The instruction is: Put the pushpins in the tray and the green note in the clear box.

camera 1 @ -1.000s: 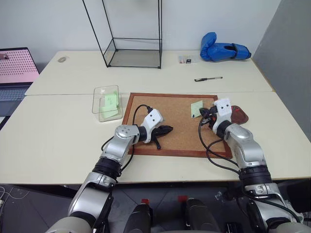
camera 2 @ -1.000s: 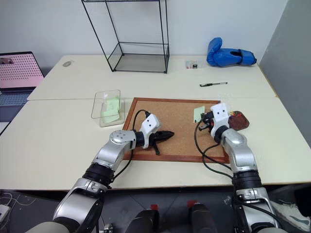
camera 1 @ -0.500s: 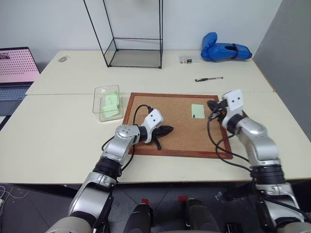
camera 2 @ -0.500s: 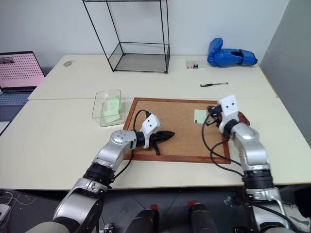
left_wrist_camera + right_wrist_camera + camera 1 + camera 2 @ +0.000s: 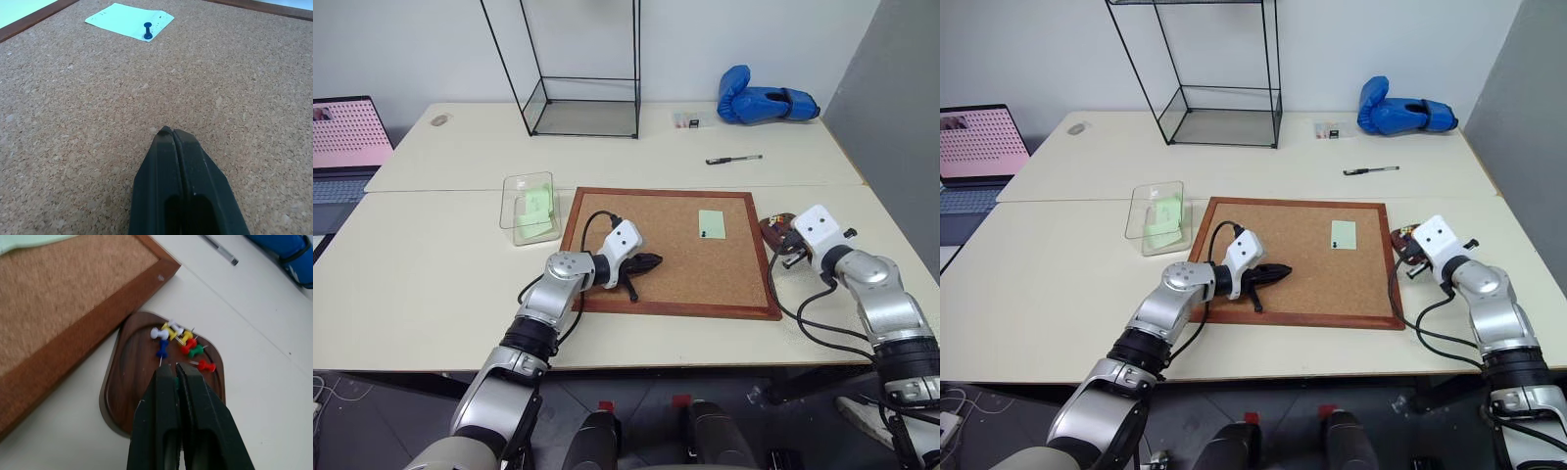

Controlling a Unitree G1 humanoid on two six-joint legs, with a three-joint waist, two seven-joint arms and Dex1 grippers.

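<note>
Clear box [image 5: 530,205] at left on table, green slip already seen inside. Left gripper [image 5: 171,134] clenched, empty, resting low over corkboard [image 5: 646,220]. Green note [image 5: 711,223] lying on corkboard, one pushpin [image 5: 147,30] stuck through it. Tray [image 5: 127,382] beside corkboard's right edge, several coloured pins [image 5: 183,345] gathered in it. Right gripper [image 5: 172,369] poised above tray, fingers pressed together, what looks like a pin pinched at tips, not certain. Release best made low, over tray's middle, so pin is not bounced out.
</note>
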